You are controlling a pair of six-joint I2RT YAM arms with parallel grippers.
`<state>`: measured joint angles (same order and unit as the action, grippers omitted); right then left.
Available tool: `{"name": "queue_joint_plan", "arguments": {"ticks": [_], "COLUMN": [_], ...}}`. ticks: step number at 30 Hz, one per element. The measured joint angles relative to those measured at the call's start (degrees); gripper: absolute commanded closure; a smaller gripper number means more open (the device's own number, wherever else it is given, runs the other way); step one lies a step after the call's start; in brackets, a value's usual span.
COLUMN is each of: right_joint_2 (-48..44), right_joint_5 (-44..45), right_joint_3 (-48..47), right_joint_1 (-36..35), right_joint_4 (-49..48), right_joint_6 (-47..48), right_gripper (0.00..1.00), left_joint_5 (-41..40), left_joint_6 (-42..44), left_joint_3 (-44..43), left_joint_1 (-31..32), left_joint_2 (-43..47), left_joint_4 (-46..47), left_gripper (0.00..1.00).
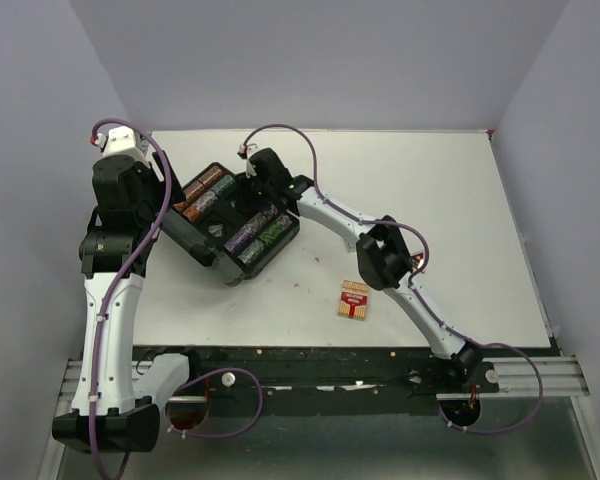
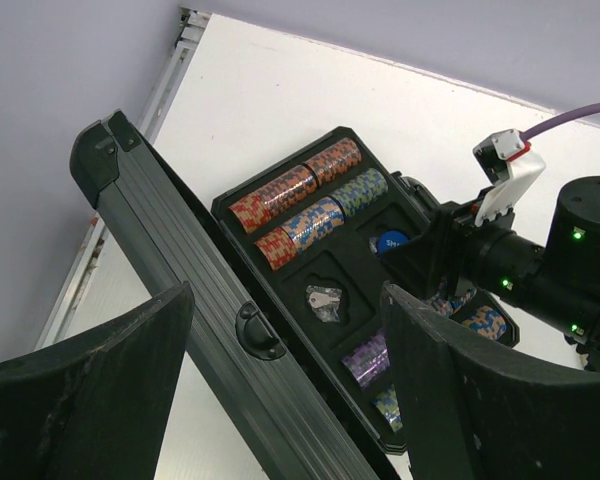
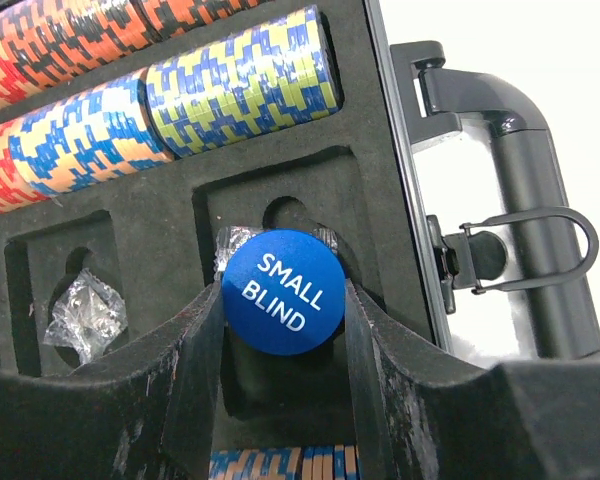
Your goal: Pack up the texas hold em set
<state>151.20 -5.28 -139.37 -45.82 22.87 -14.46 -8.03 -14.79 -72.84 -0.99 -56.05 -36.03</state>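
Observation:
The black case (image 1: 205,255) lies open at the left middle of the table, with rows of poker chips (image 1: 260,232) in its foam tray. My right gripper (image 1: 252,190) is over the tray. In the right wrist view it (image 3: 280,305) is shut on a round blue "SMALL BLIND" button (image 3: 282,285), held over a foam pocket. My left gripper (image 2: 285,340) is open. The raised lid edge (image 2: 170,250) with its latch (image 2: 256,332) shows between its fingers. A red card deck (image 1: 354,300) lies on the table to the right of the case.
The case handle (image 3: 525,180) and a wire clasp (image 3: 540,250) are right of the tray. A small plastic bag with keys (image 2: 325,302) sits in a foam pocket. Purple cables loop over both arms. The white table ends at grey walls behind and to the left.

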Motion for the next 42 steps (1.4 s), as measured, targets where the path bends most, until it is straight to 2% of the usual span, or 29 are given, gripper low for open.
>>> {"name": "queue_joint_plan", "arguments": {"ticks": [4,7,15,21,32,42], "right_joint_2": [1.4,1.5,1.5,1.5,1.5,1.4], "right_joint_5": [-0.3,-0.4,-0.3,-0.4,-0.1,1.2], "right_joint_3": [-0.2,-0.3,-0.4,-1.4,-3.8,-5.6], "right_joint_1": [-0.1,-0.1,-0.1,-0.1,-0.3,0.2], "right_joint_4": [-2.3,-2.8,-2.7,-2.1,0.2,0.4], "right_joint_6": [-0.3,-0.5,-0.4,-0.1,1.0,1.4], "right_gripper": [0.63,0.57,0.30,0.22,0.15,0.22], "left_joint_5": [0.0,0.1,0.2,0.2,0.2,0.2], "left_joint_6": [0.0,0.0,0.0,0.0,0.0,0.0], "left_joint_3": [0.0,0.0,0.0,0.0,0.0,0.0], "left_joint_1": [0.0,0.0,0.0,0.0,0.0,0.0], "left_joint_2": [0.0,0.0,0.0,0.0,0.0,0.0], "left_joint_4": [0.0,0.0,0.0,0.0,0.0,0.0], "left_gripper": [0.16,0.16,0.16,0.16,0.16,0.16]}}
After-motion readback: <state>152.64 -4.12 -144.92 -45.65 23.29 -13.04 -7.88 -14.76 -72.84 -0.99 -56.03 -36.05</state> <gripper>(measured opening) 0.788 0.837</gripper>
